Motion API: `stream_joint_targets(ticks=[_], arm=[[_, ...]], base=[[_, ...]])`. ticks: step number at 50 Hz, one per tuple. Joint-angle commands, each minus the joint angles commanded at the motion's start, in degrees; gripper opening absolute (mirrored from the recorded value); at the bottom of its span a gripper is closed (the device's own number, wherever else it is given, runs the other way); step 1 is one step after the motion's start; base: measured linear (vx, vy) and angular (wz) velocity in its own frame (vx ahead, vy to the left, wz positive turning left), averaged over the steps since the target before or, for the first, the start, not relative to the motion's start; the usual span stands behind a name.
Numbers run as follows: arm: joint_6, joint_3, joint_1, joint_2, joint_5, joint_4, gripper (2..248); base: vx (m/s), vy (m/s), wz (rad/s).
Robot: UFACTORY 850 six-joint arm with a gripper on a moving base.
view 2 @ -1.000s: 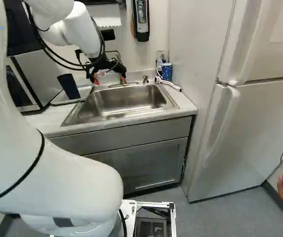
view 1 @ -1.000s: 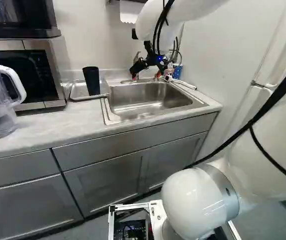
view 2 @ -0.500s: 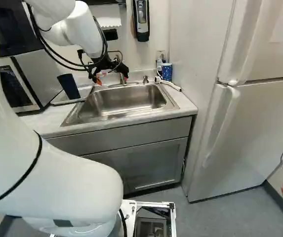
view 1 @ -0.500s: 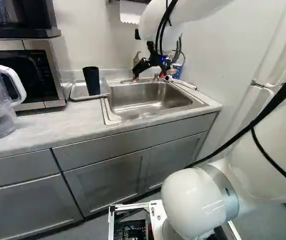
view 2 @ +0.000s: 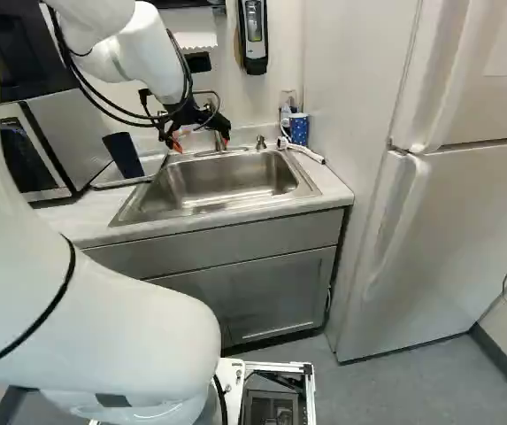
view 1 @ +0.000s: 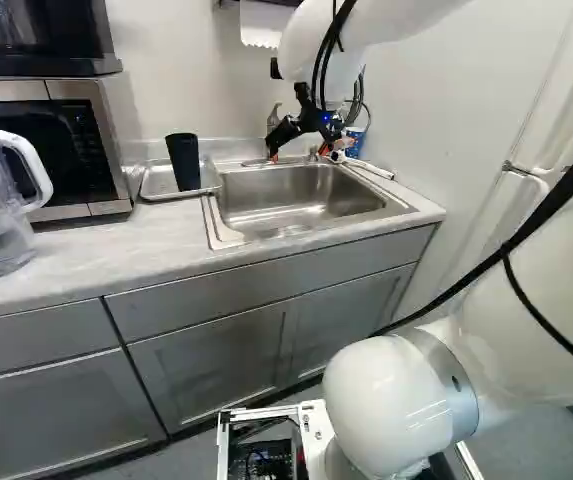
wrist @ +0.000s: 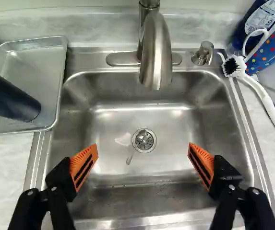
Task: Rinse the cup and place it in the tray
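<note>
Centrally, the gripper (view 2: 199, 142) is suspended above the sink (wrist: 199, 112), its fingers spread wide with nothing between the orange ribbed pads (wrist: 84, 165). The cup (wrist: 12, 98), a dark, tapering cylinder with a smooth matte wall, stands upright in the tray (wrist: 34, 72), beside the sink; relative to the gripper it lies ahead and well to the left, apart from both fingers. The tray is a shallow metal rectangle with rounded corners and a raised rim. Brushed steel forms the round-cornered basin; a small metal utensil (wrist: 136, 147) lies partly across its round, perforated drain (wrist: 148, 141). Beyond rises the faucet (wrist: 156, 52), curved and satin-surfaced. At the opposite side of the sink from the tray are a white-handled brush (wrist: 267, 100) with dark bristles and a blue mug (wrist: 269, 52) with multicoloured dots. The countertop (wrist: 3, 167) is pale, with soft grey mottling.
</note>
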Motion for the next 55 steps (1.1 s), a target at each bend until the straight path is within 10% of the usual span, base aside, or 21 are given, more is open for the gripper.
stream_joint_targets(ticks=[55], arm=[[0.0, 0.0, 0.0, 0.0, 0.0, 0.0, 247]], base=[[-0.056, -0.010, 0.007]])
